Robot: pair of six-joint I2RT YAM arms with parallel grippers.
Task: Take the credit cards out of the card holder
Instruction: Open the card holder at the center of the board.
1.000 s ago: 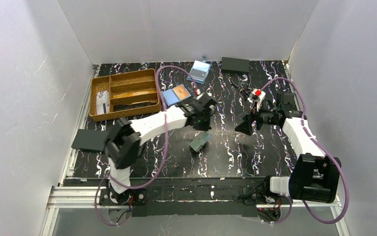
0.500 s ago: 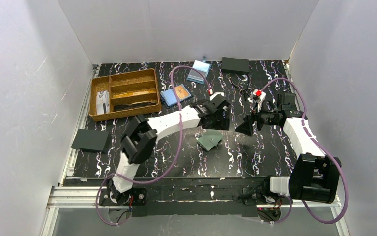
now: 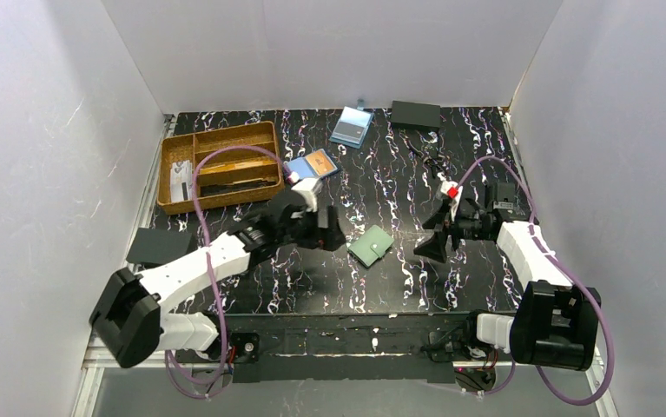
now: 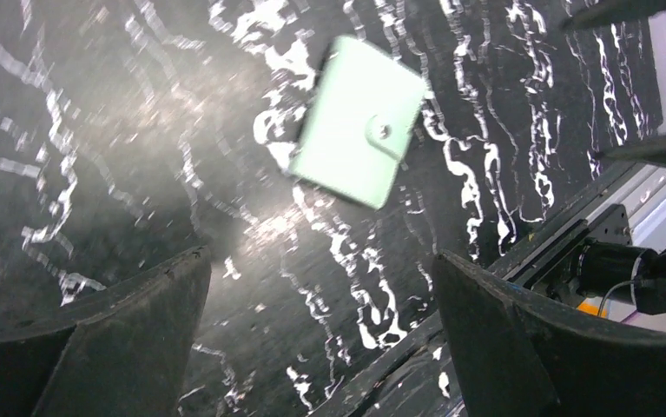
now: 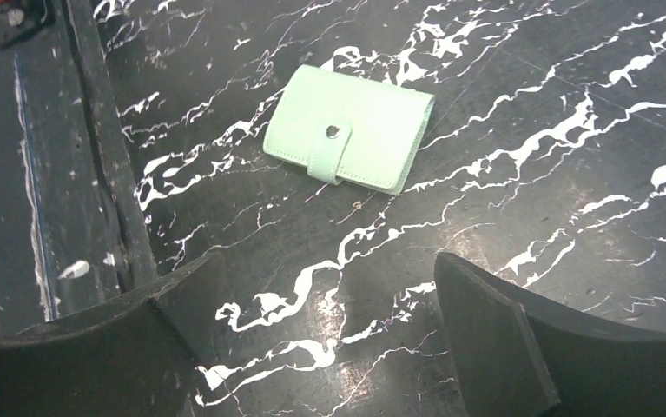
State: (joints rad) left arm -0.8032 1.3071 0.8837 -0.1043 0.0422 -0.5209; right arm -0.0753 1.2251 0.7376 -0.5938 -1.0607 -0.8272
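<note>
Table [image 3: 381, 282]: black with white marbling, plain white walls [image 3: 329, 52] around it.
Card holder [image 3: 372, 246]: flat on the table, snap strap fastened, between both grippers, touching neither.
Left gripper [image 4: 319, 287]: jaws spread wide, holding nothing, just beside the holder.
Right gripper [image 5: 322, 282]: jaws spread wide, holding nothing, near the holder.

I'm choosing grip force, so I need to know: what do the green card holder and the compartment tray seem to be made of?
The card holder looks like leather or faux leather. It is matte pale green with stitched edges and a small, metal-looking snap. The tray looks like wood or bamboo, tan with a dull finish, though the overhead view is too small to show any grain.
</note>
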